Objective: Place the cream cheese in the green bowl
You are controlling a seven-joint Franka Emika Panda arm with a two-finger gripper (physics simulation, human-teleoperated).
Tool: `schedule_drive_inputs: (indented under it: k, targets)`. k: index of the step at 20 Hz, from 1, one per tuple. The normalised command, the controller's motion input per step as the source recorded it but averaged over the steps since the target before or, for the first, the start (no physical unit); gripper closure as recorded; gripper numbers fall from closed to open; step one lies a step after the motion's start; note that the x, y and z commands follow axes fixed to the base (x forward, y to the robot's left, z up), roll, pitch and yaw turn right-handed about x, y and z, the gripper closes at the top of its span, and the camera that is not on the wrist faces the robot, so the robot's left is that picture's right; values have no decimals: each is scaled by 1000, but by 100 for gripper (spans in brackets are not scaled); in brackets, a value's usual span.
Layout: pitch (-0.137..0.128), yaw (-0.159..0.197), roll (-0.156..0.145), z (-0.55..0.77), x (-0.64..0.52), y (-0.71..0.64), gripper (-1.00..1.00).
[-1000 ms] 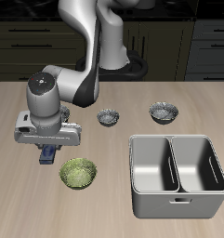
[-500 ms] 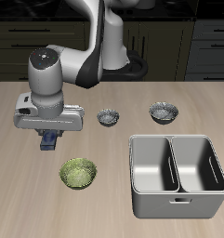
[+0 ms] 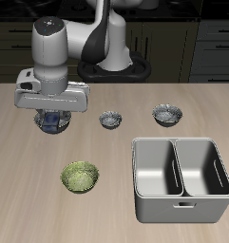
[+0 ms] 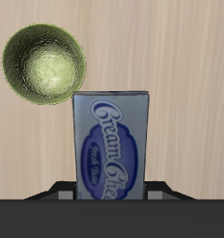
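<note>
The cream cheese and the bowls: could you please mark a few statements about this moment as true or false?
1. The hand holds the cream cheese clear of the table. True.
2. The cream cheese already lies in the green bowl. False: the bowl is empty and the box is in the hand, farther back.
3. Two small grey bowls stand behind the steel double tray. True.
4. The green bowl sits inside the steel double tray. False: it stands on the table beside the tray.
5. The tray's compartments hold a bowl each. False: both are empty.
</note>
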Motion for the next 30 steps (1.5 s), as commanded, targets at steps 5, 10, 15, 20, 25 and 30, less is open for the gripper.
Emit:
schedule_drive_inputs:
  k: [5,10,15,20,25,30]
  targets:
    - [-29,8,-19,272,104,85,100]
    - [-28,-10,-14,193,213,133,100]
    - [-30,1,-2,183,290,231,100]
    - [-8,-7,9,48,303,266,100]
    - [3,-16,-2,3,239,153,100]
    - [0,-17,-20,-5,184,110,100]
